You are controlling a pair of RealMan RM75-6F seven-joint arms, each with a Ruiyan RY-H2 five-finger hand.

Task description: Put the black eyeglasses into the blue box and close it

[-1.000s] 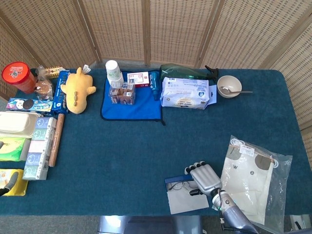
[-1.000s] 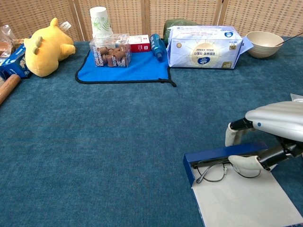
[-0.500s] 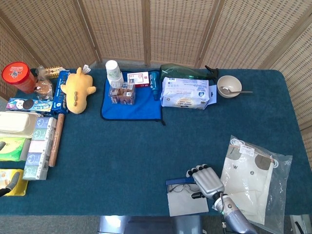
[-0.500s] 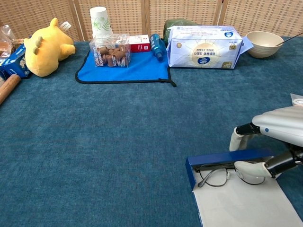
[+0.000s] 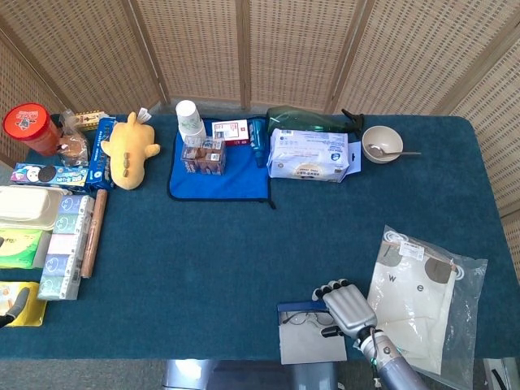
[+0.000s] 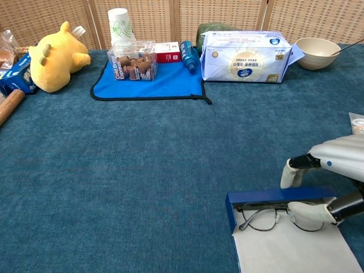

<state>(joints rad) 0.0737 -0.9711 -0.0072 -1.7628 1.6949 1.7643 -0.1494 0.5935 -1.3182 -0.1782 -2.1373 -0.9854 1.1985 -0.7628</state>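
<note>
— Teal felt table (image 5: 244, 244), near edge to wicker screens. Largest item on it?

— Clear plastic bag (image 5: 422, 296) with pale cloth inside, lying flat at near right. Next down: white tissue pack (image 6: 245, 56) at the far side, beside a blue mat (image 6: 149, 82) with a paper cup (image 6: 119, 25) and a clear tub of brown pieces (image 6: 135, 63) on it.

— Left side?

— Yellow plush toy (image 6: 54, 54) on its side, a wooden rolling pin (image 5: 93, 231), stacked packets along the edge. Beige bowl (image 6: 317, 52) with a spoon far right.

— Blue box?

— Blue box (image 6: 273, 197) at the near edge, open; blue wall upright at the far side, pale lid or liner spread flat toward the camera.

— Right hand?

— Right hand (image 6: 327, 182) over the box's right end. Thumb low, touching the right part of the frame; other fingers (image 6: 293, 170) reaching down behind the blue wall. Doesn't seem to be pinching the glasses, though the contact is partly hidden.

— Black eyeglasses?

— Black eyeglasses (image 6: 267, 216) lying just inside the blue wall on the pale surface, lenses side by side, left lens clear of the hand.

— Left hand?

— Only a dark tip (image 5: 12, 302) at the left edge of the head view, over a yellow packet (image 5: 24, 302). Cannot tell how its fingers lie.
</note>
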